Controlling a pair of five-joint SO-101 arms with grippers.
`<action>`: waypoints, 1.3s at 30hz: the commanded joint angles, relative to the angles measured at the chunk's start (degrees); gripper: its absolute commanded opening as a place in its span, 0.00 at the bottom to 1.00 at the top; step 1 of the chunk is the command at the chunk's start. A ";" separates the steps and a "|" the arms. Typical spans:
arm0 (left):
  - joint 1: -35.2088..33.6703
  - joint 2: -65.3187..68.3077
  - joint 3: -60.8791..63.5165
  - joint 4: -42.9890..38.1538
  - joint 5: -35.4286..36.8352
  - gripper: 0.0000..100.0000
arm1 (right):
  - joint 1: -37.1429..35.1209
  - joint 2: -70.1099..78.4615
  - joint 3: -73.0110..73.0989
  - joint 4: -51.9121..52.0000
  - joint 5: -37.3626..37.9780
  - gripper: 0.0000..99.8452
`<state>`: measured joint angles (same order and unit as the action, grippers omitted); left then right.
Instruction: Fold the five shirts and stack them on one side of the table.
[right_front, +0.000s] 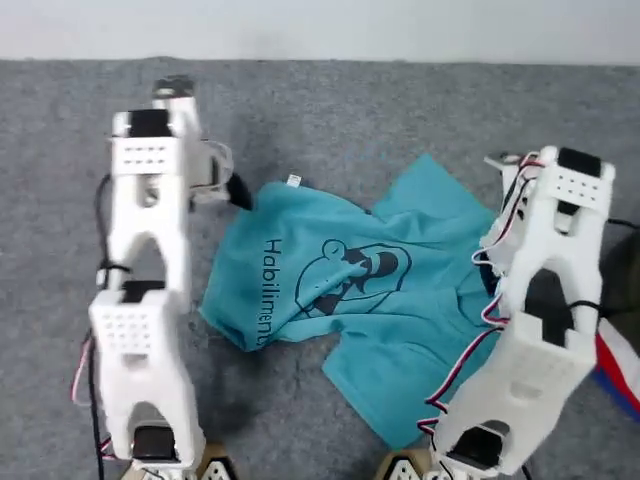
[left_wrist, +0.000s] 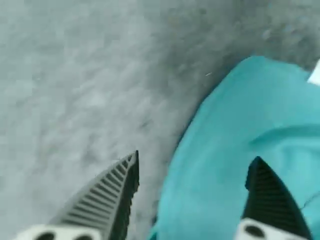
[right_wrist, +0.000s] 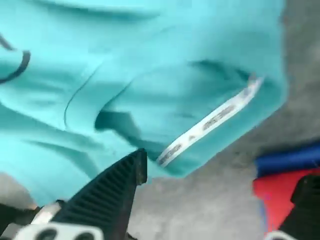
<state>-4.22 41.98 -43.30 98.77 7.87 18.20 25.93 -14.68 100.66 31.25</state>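
As seen from above, teal shirt (right_front: 380, 290): rumpled on the grey tabletop (right_front: 330, 110), between both arms, not yet folded.
Left jaws: parted wide, straddling the shirt's edge, gripping nothing.
Right jaws: parted above a hemmed edge, holding nothing.
Red and blue cloth (right_front: 615, 365): just beside the right jaws.
Risk: pinching one layer only, hence a skewed fold; snagging the neighbouring cloth, hence both dragged together.

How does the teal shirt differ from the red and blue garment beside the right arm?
The teal shirt lies spread and rumpled mid-table; the red and blue garment sits at the right edge, mostly out of view beside the right arm. The teal shirt is a single colour with a dark print; the red and blue garment shows three colours. Both rest on the grey table.
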 joint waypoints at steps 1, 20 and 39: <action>6.68 8.09 -11.21 1.85 0.44 0.33 | -0.48 -5.49 2.37 1.89 -0.26 0.44; 6.68 23.91 -40.40 0.97 -3.25 0.02 | -0.13 -8.57 3.34 2.24 -0.70 0.36; -18.81 23.65 -46.37 -5.89 -3.08 0.24 | -5.85 -16.92 14.59 1.89 1.93 0.32</action>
<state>-23.12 67.03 -86.90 87.78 5.14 16.09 14.33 -0.09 100.66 31.16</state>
